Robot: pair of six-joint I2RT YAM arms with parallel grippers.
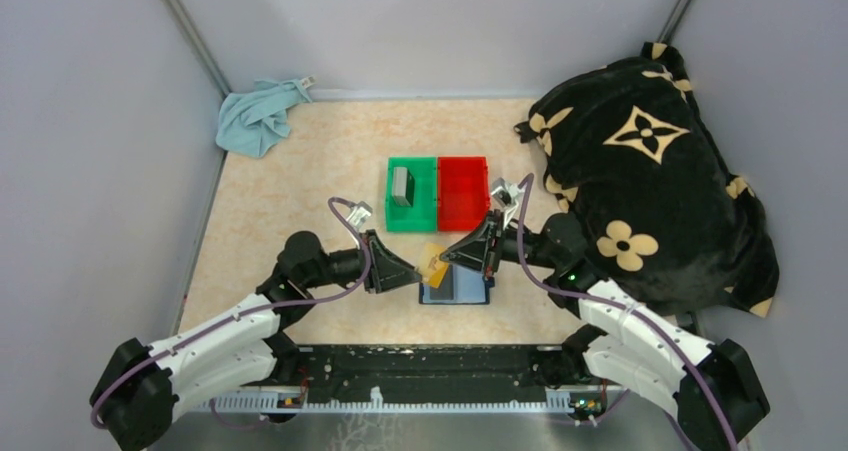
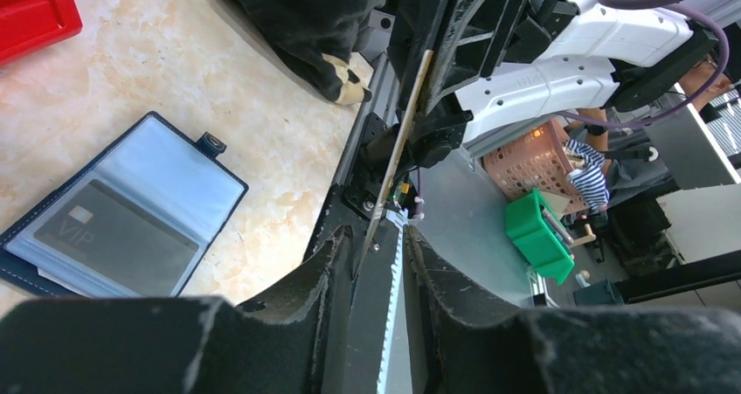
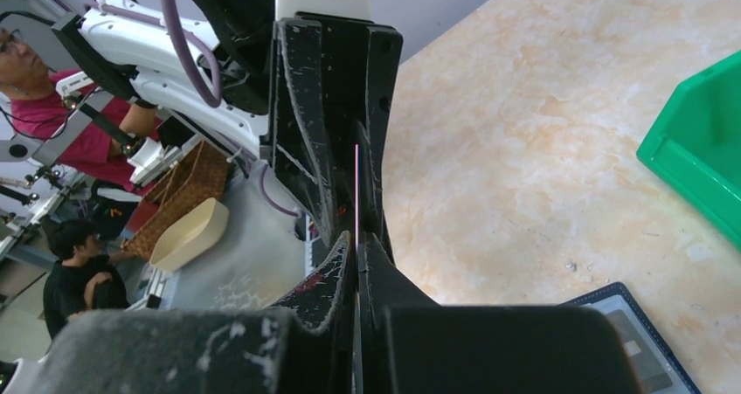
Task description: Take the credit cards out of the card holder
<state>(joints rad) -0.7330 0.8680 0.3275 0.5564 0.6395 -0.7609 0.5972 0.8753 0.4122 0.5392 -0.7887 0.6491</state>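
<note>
Right gripper [image 3: 356,259]: my two fingers are pressed together on the tan-gold card [image 3: 356,193]. I see the card here only as a thin edge line, and the grip looks firm.
Left gripper [image 2: 371,247]: the jaws are apart, and the toothed rail [image 2: 391,324] of my base shows through the gap. The other end of the card stands between these fingers, close to one of them. I cannot tell whether it touches.
Tan-gold card: it is in the air between my two grippers, fully free of the pockets. In the top view it hangs over the far left corner of the card holder [image 2: 175,180].
Card holder: it lies open and flat on the table [image 1: 300,171], just under my grippers, with the snap tab sticking out at one edge.
Dark card [image 2: 109,232]: it sits in a clear pocket of the holder, marked "VIP", and is not yet out.
Green bin [image 1: 415,221]: it is beyond the holder and holds a grey stack [image 1: 403,185], which may be cards. The red bin [image 1: 463,196] touches its right side.
Step in hand: I judge this is a handover of one card between my grippers. The direction I cannot tell.
Next move: once the receiving gripper grips the card, the other must let go and draw back along the plane of the card without knocking it. The receiving gripper then carries it to a bin, probably the green one. After that the dark card needs one gripper to hold the holder down and the other to pinch at the pocket mouth.
</note>
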